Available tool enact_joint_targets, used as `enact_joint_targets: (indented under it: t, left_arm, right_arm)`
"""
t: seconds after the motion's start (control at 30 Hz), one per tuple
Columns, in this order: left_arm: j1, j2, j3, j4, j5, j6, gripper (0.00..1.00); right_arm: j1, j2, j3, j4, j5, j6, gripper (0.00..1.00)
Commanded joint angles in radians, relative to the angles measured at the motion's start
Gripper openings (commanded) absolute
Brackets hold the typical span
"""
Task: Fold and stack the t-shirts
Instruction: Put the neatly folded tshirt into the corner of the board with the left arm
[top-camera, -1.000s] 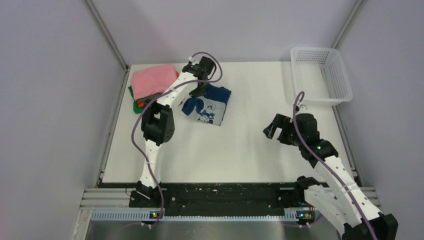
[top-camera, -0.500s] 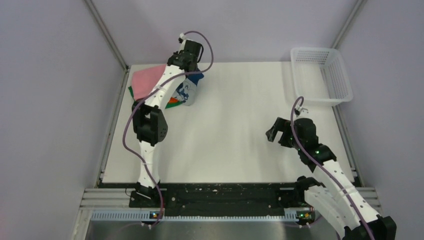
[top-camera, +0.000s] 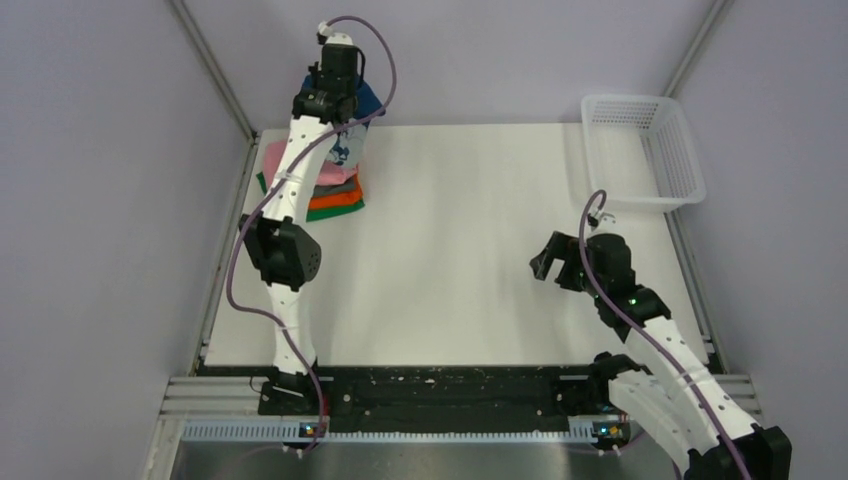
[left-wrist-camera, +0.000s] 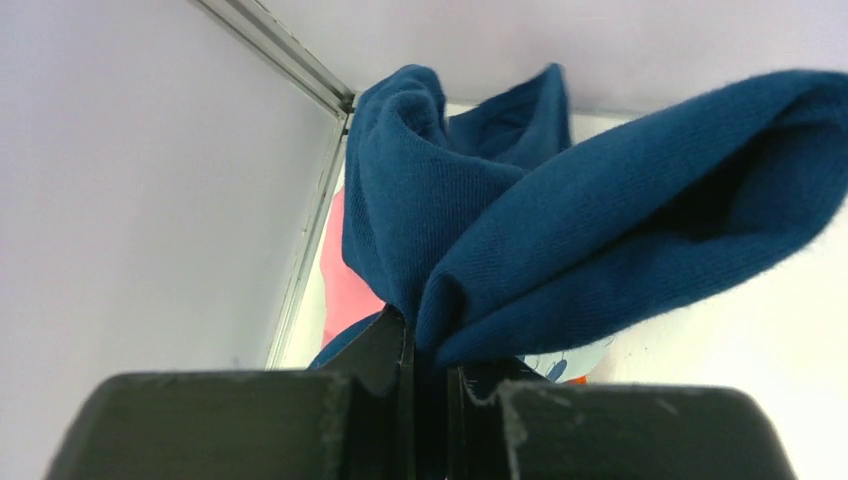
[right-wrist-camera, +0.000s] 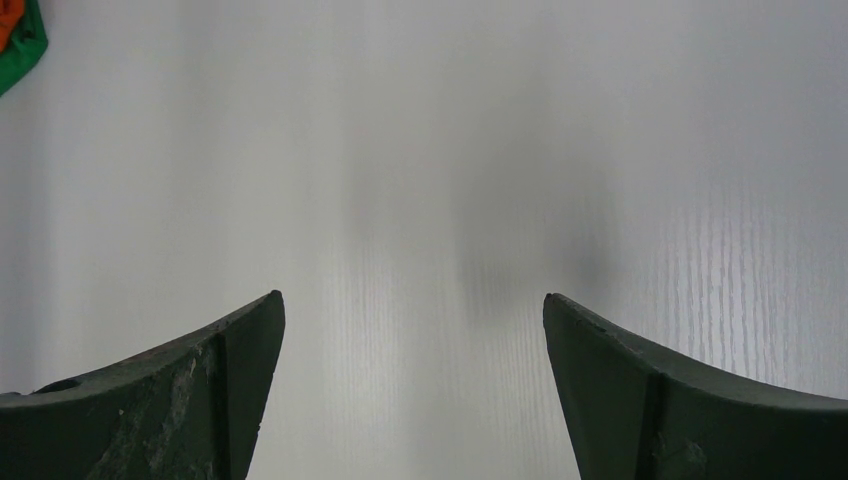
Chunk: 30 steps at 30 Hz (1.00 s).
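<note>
Left end effector (left-wrist-camera: 425, 362) holds navy t-shirt (left-wrist-camera: 600, 220) over far-corner stack (top-camera: 336, 198)

navy t-shirt (top-camera: 368, 100) half hidden behind left arm (top-camera: 287, 172), green t-shirt (right-wrist-camera: 30, 42) cut by edge

Overhead view takes in the whole table (top-camera: 470, 220); close wrist views share its t-shirts (top-camera: 335, 198) corner.
</note>
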Motion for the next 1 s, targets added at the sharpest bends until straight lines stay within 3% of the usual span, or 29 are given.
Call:
enact_joint_targets:
  t: [0.0,0.27,0.6,0.63,0.77,0.8,0.87,0.9,0.93,0.97]
  left_arm:
    - [0.030,-0.037,0.051,0.046,0.067,-0.010,0.00]
    - [0.154,0.024,0.021,-0.016,0.209,-0.121,0.00]
    - [0.290,0.110,-0.006,-0.018,0.313,-0.148,0.00]
    - [0.300,0.119,-0.007,-0.018,0.320,-0.156,0.03]
    - [0.325,0.154,-0.010,0.009,0.323,-0.174,0.31]
    - [0.324,0.151,-0.022,0.031,0.325,-0.165,0.34]
    - [0.320,0.136,-0.059,0.074,0.310,-0.168,0.30]
    - [0.316,0.132,-0.069,0.084,0.274,-0.189,0.34]
    - [0.308,0.133,-0.073,0.088,0.231,-0.197,0.40]
    - [0.303,0.137,-0.071,0.089,0.191,-0.202,0.60]
  right_arm:
    - [-0.007,0.024,0.022,0.041,-0.005,-0.003,0.99]
    - [-0.007,0.055,0.033,0.032,-0.005,0.009,0.99]
    - [-0.008,0.105,0.059,0.024,-0.001,0.032,0.99]
    - [-0.007,0.111,0.062,0.024,0.000,0.033,0.99]
    - [-0.007,0.144,0.074,0.027,0.000,0.042,0.99]
    - [-0.008,0.152,0.077,0.031,-0.002,0.044,0.99]
    - [-0.007,0.169,0.075,0.038,-0.002,0.049,0.99]
    - [-0.007,0.177,0.073,0.041,0.004,0.051,0.99]
    - [-0.007,0.186,0.074,0.041,0.007,0.054,0.99]
    - [-0.008,0.193,0.077,0.043,0.007,0.057,0.99]
